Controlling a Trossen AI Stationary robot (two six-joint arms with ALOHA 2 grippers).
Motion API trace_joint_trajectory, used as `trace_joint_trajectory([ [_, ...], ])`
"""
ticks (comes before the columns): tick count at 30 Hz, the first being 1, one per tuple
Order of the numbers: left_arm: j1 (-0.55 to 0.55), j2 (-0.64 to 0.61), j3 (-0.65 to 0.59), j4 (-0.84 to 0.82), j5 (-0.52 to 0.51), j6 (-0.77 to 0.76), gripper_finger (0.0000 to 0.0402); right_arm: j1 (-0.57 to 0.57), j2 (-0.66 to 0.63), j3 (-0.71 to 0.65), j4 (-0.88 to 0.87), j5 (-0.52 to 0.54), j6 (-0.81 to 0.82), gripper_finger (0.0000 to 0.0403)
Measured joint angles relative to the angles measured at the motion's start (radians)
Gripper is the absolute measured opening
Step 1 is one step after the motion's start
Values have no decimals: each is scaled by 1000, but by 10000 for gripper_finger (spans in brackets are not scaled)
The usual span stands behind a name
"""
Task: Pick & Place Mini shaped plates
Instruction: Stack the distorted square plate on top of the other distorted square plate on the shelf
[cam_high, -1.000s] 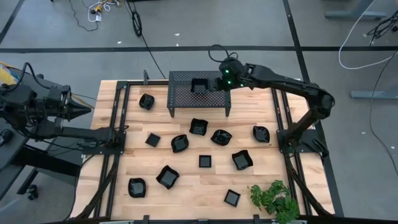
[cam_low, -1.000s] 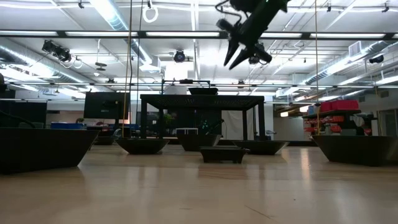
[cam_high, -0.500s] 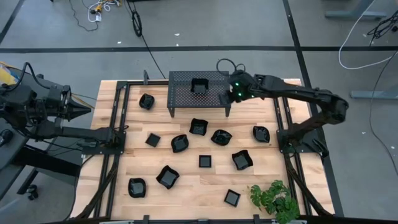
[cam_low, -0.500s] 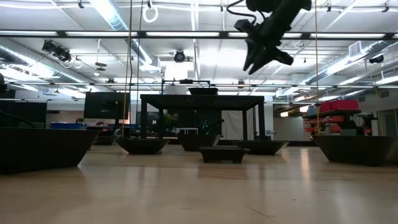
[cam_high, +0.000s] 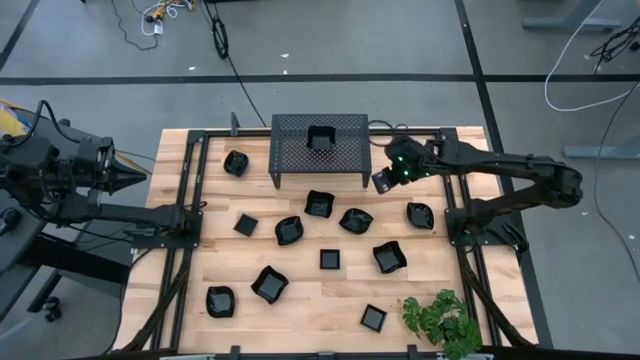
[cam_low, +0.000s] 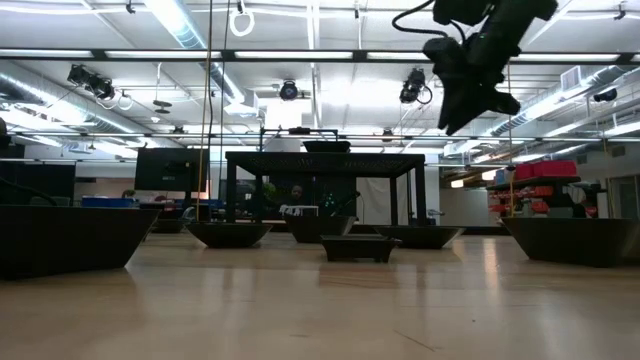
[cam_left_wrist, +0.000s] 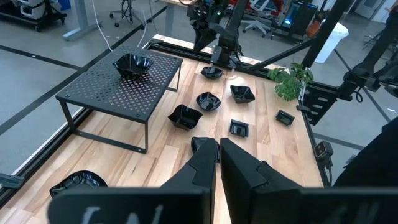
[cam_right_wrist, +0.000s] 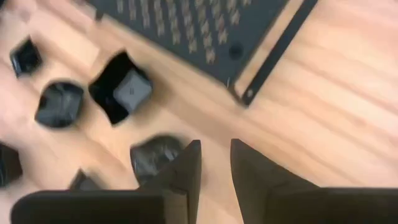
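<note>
Claw (cam_high: 383, 181) on R arm part-open, empty, stretched out well above the table beside perforated stand (cam_high: 320, 147).

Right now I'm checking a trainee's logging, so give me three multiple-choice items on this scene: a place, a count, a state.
1. Where is the right gripper?
A) just off the stand's right end
B) over the stand's middle
C) at the plant
2. How many plates sit on the stand?
A) none
B) one
C) three
3. What does the right gripper hold?
A) a plate
B) a leaf
C) nothing
Key: 1 A, the high view shows it beside the stand's right end; 2 B, a single plate lies on top; 3 C, its wrist view shows a bare gap between the fingers.
</note>
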Motion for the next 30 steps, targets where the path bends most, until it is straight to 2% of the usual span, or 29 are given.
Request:
trace_joint_trajectory([
  [8,0,0,0,0,0,0,25,84,-34,-29,-33,-20,-21,89],
  [14,0,0,0,0,0,0,25,154,-33,-29,-32,-19,38,89],
  [18,0,0,0,0,0,0,25,215,-26,-29,-31,-10,139,89],
  [30,0,0,0,0,0,0,25,392,68,-28,-17,98,617,89],
])
